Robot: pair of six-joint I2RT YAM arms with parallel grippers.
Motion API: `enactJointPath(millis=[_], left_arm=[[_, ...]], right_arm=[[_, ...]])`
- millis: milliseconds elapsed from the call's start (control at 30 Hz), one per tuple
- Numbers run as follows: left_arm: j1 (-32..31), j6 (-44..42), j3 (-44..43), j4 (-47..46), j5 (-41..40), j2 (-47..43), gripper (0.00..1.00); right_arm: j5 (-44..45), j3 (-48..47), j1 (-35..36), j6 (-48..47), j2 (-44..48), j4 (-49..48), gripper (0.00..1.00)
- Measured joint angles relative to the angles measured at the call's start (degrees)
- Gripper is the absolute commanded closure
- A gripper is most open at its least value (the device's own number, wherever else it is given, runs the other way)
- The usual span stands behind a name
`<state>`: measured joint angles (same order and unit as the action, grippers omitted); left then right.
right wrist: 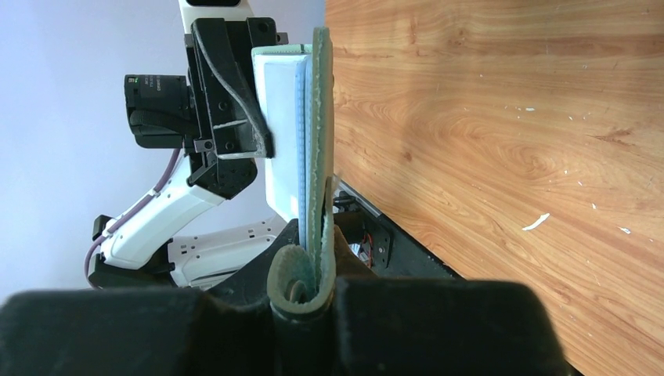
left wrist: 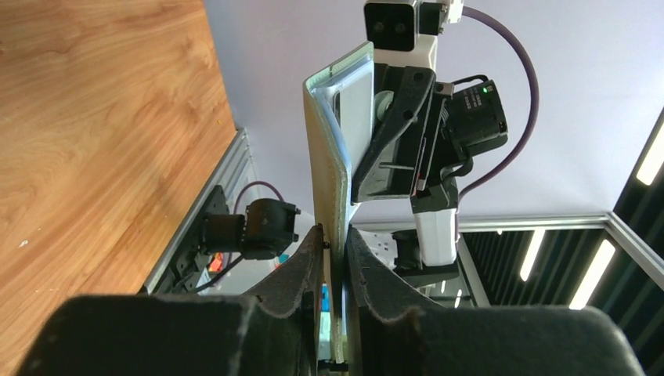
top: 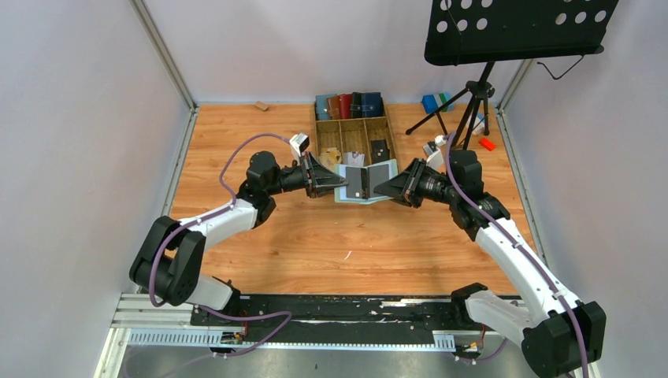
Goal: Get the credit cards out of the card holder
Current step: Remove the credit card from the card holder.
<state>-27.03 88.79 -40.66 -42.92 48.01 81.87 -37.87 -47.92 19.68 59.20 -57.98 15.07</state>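
The sage-green card holder (top: 392, 165) hangs spread open above the table between both grippers. Two dark credit cards (top: 354, 183) sit in its halves, one left and one right (top: 381, 173). My left gripper (top: 340, 183) is shut on the holder's left edge. In the left wrist view its fingers (left wrist: 335, 233) pinch the pale flap (left wrist: 327, 141). My right gripper (top: 380, 189) is shut on the right edge. The right wrist view shows the green flap (right wrist: 320, 117) clamped in that gripper (right wrist: 317, 235), with the snap tab curled beside it.
A wooden compartment tray (top: 352, 130) stands behind the holder, with a row of wallets (top: 349, 105) at its back and a tan paper wad (top: 329, 156) in front. A music stand on a tripod (top: 480, 94) stands at the back right, with a blue box (top: 433, 102) nearby.
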Motion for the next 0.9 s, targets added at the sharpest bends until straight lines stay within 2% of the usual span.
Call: enactJointPath(millis=[133, 200, 300, 400, 433, 500, 533, 667, 900], left_arm=[[0.0, -0.1, 0.0, 0.3, 0.3, 0.2, 0.99], [0.0, -0.3, 0.0, 0.5, 0.6, 0.4, 1.00], [0.0, -0.5, 0.0, 1.3, 0.8, 0.5, 1.00], [0.0, -0.9, 0.0, 2.1, 1.0, 0.5, 1.00], [0.0, -0.9, 0.0, 2.1, 1.0, 0.6, 1.00], [0.0, -0.9, 0.0, 2.1, 1.0, 0.7, 1.00], [0.0, -0.8, 0.0, 2.1, 1.1, 0.7, 1.00], [0.0, -0.8, 0.0, 2.0, 1.2, 0.8, 1.00], [0.0, -0.9, 0.0, 2.1, 1.2, 0.9, 1.00]], right_arm=[[-0.2, 0.0, 0.0, 0.1, 0.0, -0.1, 0.98], [-0.2, 0.0, 0.0, 0.1, 0.0, -0.1, 0.96], [-0.1, 0.0, 0.0, -0.3, -0.2, 0.3, 0.82], [-0.2, -1.0, -0.9, -2.4, -0.6, 3.4, 0.74], [-0.2, -1.7, -1.6, -3.6, -0.7, 5.0, 0.63], [-0.3, -3.2, -3.5, -6.0, -0.9, 7.9, 0.34], [-0.3, -3.8, -4.4, -7.1, -0.9, 9.1, 0.28], [-0.1, -5.6, -6.2, -11.0, -1.0, 13.6, 0.26], [4.5, -13.6, -6.3, -18.6, -1.7, 25.4, 0.34]])
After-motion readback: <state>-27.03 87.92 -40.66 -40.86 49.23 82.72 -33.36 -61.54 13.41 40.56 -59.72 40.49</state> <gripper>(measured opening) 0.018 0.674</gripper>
